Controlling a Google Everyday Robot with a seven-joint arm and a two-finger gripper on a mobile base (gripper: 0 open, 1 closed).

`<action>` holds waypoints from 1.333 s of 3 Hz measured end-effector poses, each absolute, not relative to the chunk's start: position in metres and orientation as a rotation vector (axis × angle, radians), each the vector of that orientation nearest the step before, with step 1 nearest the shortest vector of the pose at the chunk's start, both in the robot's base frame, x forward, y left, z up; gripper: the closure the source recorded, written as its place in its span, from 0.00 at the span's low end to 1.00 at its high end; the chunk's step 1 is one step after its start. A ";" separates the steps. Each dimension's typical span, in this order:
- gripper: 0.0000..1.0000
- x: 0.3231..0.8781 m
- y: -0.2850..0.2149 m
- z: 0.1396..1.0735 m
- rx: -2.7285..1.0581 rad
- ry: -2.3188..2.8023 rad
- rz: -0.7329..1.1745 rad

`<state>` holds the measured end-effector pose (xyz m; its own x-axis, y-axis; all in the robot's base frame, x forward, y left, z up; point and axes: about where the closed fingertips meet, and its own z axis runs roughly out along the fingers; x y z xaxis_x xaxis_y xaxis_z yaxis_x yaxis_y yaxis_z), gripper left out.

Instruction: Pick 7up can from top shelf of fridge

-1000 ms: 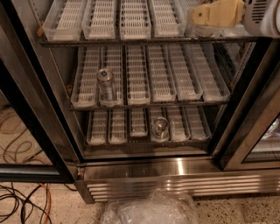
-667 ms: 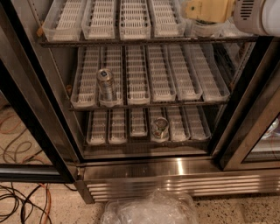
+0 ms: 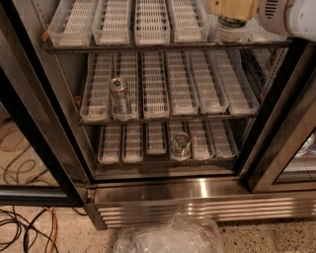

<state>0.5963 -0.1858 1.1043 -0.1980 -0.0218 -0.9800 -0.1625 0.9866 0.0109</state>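
Observation:
The fridge (image 3: 197,195) stands open in front of me, with three tiers of white slotted trays. The 7up can (image 3: 231,30), whitish with green lettering, stands upright at the right end of the top shelf (image 3: 148,46). Only its lower body shows. My gripper (image 3: 233,8), a yellowish piece on a white arm, is at the top right edge of the view. It sits directly over the can and covers its top. I cannot tell whether it touches the can.
A silver can (image 3: 120,95) stands on the middle rack at left. Another silver can (image 3: 180,144) stands on the bottom rack. Black door frames flank the opening at left (image 3: 34,123) and right (image 3: 279,143). A clear plastic bag (image 3: 168,237) and cables (image 3: 22,227) lie on the floor.
My gripper has moved a little to the left along the top shelf and now sits over the 7up can. The silver cans have not moved.

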 end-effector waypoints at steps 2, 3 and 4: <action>0.00 0.620 -0.176 1.104 -0.086 1.761 0.078; 0.00 0.628 -0.168 1.100 -0.062 1.762 0.045; 0.00 0.632 -0.161 1.093 -0.034 1.761 0.023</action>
<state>0.6322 -0.1611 1.0933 -0.1892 -0.0101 -0.9819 -0.0352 0.9994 -0.0035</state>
